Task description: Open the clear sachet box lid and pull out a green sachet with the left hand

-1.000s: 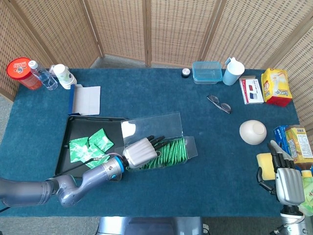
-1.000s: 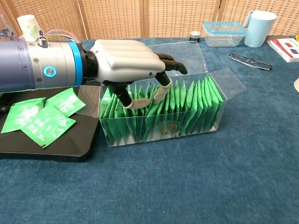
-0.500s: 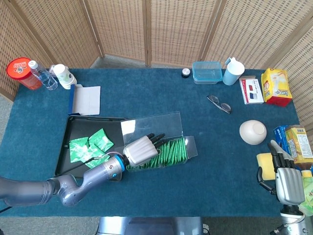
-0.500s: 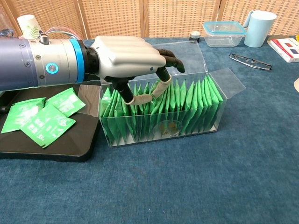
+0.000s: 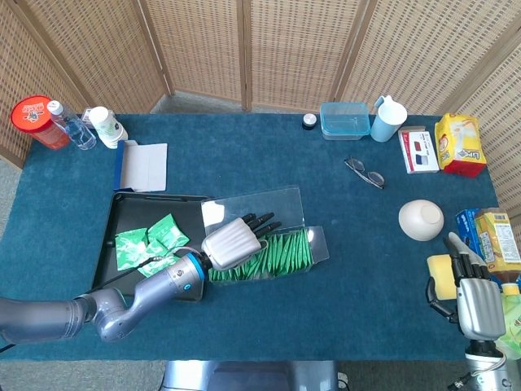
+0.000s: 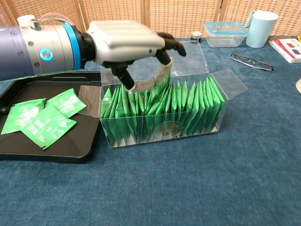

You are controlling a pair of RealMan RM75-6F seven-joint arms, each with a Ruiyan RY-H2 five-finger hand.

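The clear sachet box [image 6: 192,126] stands mid-table with its lid [image 6: 187,55] swung open toward the back; the box [image 5: 316,243] is packed with upright green sachets [image 6: 188,101]. My left hand [image 6: 126,43] hovers over the left part of the row. Its thumb and a finger pinch the top of one green sachet [image 6: 155,88], which stands higher than its neighbours. In the head view the left hand [image 5: 233,242] covers that end of the box. My right hand [image 5: 479,303] is held above the table's near right corner, fingers apart, holding nothing.
A black tray [image 5: 122,213] left of the box carries loose green sachets [image 6: 40,117]. Glasses [image 5: 364,173], a white bowl [image 5: 421,219], a blue-lidded container [image 5: 344,120] and a pitcher [image 5: 388,118] sit at the back right. Bottles [image 5: 73,126] stand at the back left.
My left hand has risen from inside the sachet row to above the box, drawing one sachet up with it. The right hand has not moved.
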